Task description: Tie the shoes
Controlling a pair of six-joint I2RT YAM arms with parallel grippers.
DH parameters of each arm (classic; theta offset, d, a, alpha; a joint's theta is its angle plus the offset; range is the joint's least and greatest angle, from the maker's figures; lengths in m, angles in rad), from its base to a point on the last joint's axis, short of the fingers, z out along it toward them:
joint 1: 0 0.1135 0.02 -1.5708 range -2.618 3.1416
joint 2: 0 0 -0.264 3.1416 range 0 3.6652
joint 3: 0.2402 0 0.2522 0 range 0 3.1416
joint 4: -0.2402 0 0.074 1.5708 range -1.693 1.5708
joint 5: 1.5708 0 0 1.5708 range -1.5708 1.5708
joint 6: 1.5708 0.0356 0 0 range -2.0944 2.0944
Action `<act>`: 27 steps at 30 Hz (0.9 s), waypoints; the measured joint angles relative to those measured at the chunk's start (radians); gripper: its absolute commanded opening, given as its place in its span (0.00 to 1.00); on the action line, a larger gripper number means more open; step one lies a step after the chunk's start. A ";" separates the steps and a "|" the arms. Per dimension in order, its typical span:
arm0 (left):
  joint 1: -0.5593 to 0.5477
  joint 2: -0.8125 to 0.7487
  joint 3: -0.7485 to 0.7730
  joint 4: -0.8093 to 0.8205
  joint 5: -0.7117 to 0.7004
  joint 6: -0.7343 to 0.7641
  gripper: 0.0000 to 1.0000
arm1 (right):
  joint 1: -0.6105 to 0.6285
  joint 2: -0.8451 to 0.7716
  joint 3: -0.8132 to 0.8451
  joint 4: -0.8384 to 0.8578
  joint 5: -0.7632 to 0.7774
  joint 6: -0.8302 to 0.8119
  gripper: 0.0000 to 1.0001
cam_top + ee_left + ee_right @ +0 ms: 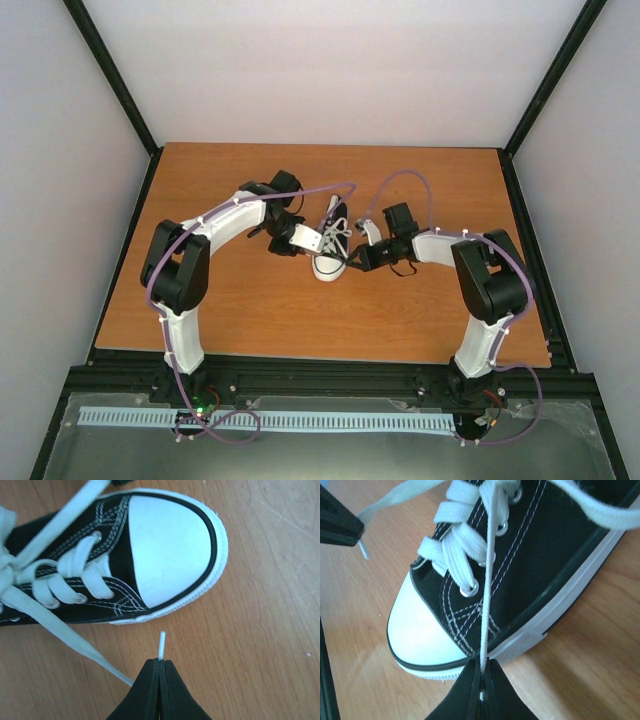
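Locate the black canvas low-top sneaker (328, 258) w/ white rubber toe cap: mid-table, between both arms. The left gripper (159, 666) is pinched tight on one white lace (65, 635) near its tip, beside the toe. The right gripper (482, 667) clamps the other lace (488, 580), taut over the toe. Wooden table (420, 180) underneath.

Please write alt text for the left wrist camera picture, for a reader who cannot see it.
The left gripper, shut, pinches the end of a white lace, and the lace's plastic tip sticks out beyond the closed jaws. The lace runs back to a black canvas sneaker with a white toe cap, on a wooden table.
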 measured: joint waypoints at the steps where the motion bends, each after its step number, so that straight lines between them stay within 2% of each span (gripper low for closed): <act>1: 0.003 0.000 -0.009 0.001 -0.003 0.004 0.01 | 0.000 -0.005 -0.005 -0.008 -0.001 -0.005 0.03; 12: 0.012 0.000 -0.086 0.058 -0.018 0.022 0.01 | 0.000 -0.018 -0.016 -0.049 -0.023 -0.015 0.03; 13: 0.012 0.000 -0.088 0.061 -0.018 0.022 0.01 | 0.000 -0.018 -0.016 -0.051 -0.025 -0.015 0.06; 15: 0.014 0.000 -0.093 0.069 -0.019 0.023 0.03 | 0.000 -0.018 -0.017 -0.056 -0.029 -0.016 0.23; 16: 0.014 0.000 -0.097 0.076 -0.019 0.023 0.13 | 0.000 -0.018 -0.018 -0.058 -0.030 -0.017 0.33; 17: 0.014 0.000 -0.100 0.081 -0.019 0.024 0.30 | 0.000 -0.018 -0.019 -0.063 -0.032 -0.019 0.39; 19: 0.015 0.000 -0.105 0.087 -0.018 0.029 0.45 | -0.001 -0.021 -0.023 -0.067 -0.040 -0.030 0.45; 20: 0.015 0.000 -0.105 0.087 -0.016 0.031 0.50 | -0.002 -0.025 -0.023 -0.072 -0.043 -0.023 0.47; 23: 0.015 -0.005 -0.095 0.067 -0.004 0.026 0.54 | -0.022 -0.051 -0.028 -0.072 -0.062 -0.024 0.48; 27: 0.013 -0.005 -0.021 0.011 0.038 -0.006 0.65 | -0.109 -0.108 -0.024 -0.048 -0.078 -0.008 0.48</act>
